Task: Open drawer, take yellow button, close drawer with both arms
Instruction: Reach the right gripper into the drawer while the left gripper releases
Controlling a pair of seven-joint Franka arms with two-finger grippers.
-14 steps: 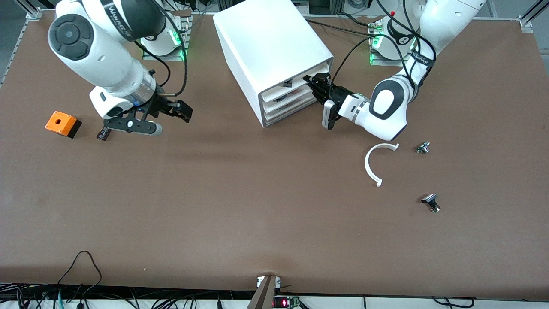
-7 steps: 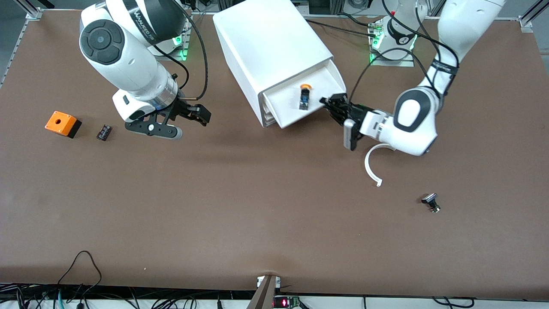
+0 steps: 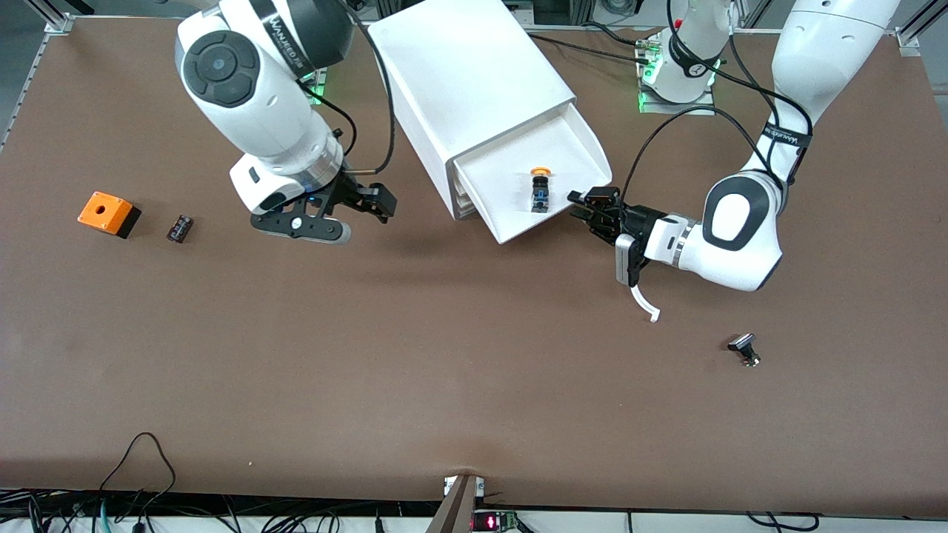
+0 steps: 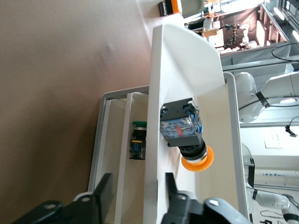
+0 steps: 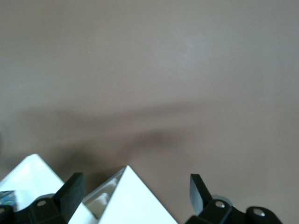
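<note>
The top drawer [image 3: 503,196] of the white cabinet [image 3: 474,74] stands pulled far out. The button [image 3: 540,189], with an orange cap on a blue and black body, lies in it near its front wall. My left gripper [image 3: 586,201] is at the drawer's front edge. In the left wrist view its open fingers [image 4: 105,189] straddle the drawer's front wall [image 4: 156,116], with the button [image 4: 184,133] just inside. My right gripper [image 3: 370,207] hangs open and empty over the table beside the cabinet, toward the right arm's end. The right wrist view shows the cabinet's corner [image 5: 133,200] between its fingers [image 5: 72,186].
An orange cube [image 3: 107,213] and a small black part [image 3: 179,227] lie toward the right arm's end. A white curved strip [image 3: 646,302] lies under the left wrist, and a black-and-silver part [image 3: 744,348] lies nearer the camera. A green-capped part [image 4: 138,144] sits in a lower drawer.
The drawer has slid out of the cabinet, drawn by my left gripper, and the button has come into sight. My right arm has moved over the table toward the cabinet.
</note>
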